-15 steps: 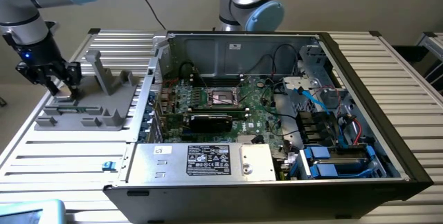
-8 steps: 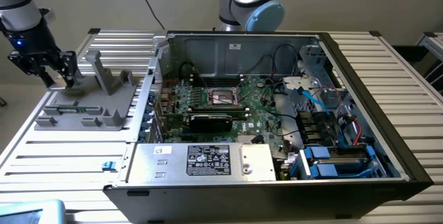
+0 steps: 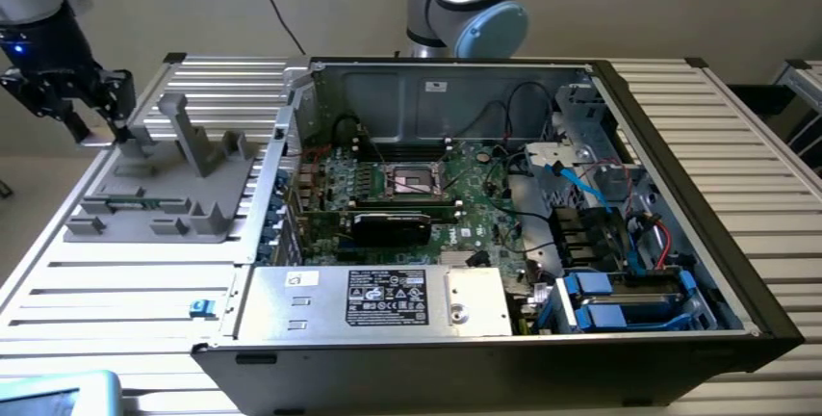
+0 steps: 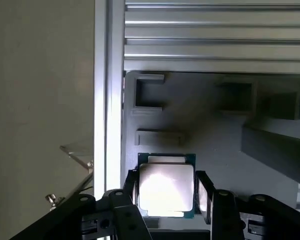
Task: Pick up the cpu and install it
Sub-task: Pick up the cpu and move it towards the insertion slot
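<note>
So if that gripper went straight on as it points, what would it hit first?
Most likely the grey holder beyond the gripper, with the cpu it holds touching first; the gap is hard to judge.

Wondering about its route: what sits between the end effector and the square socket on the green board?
In the exterior view: the grey holder with upright posts, then the computer case's side wall.

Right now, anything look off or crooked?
Nothing stands out. The chip sits square between the fingers of the hand, not tilted, just over the grey holder. No damage shows on it.
</note>
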`<state>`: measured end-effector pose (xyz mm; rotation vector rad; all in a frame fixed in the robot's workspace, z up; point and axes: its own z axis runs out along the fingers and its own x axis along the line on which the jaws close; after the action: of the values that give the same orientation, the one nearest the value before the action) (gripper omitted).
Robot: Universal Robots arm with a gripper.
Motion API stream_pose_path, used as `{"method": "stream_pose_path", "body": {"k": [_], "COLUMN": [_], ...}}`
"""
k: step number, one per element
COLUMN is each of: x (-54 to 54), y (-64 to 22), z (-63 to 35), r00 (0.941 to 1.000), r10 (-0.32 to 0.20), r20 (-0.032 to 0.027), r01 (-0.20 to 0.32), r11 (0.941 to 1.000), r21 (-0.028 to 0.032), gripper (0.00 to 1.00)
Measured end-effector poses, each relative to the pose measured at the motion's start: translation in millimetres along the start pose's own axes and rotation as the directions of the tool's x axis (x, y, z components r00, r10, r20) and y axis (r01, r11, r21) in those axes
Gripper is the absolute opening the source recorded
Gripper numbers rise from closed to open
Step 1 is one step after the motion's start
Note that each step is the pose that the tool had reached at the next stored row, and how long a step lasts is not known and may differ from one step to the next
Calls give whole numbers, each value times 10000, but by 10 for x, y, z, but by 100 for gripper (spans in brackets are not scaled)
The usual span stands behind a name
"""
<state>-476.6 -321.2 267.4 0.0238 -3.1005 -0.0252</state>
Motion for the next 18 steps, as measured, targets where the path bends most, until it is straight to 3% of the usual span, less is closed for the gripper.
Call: {"method": "stream_pose_path", "body": {"k": [10, 18], "x": [-113, -344], "y": [5, 6], "z": [-459, -834], "r00": [10000, 10000], "r10": [-1, -1], "r20": [1, -8], "r01": [1, 1], "r11": [10000, 10000], "r21": [0, 0], "gripper": [56, 56]}}
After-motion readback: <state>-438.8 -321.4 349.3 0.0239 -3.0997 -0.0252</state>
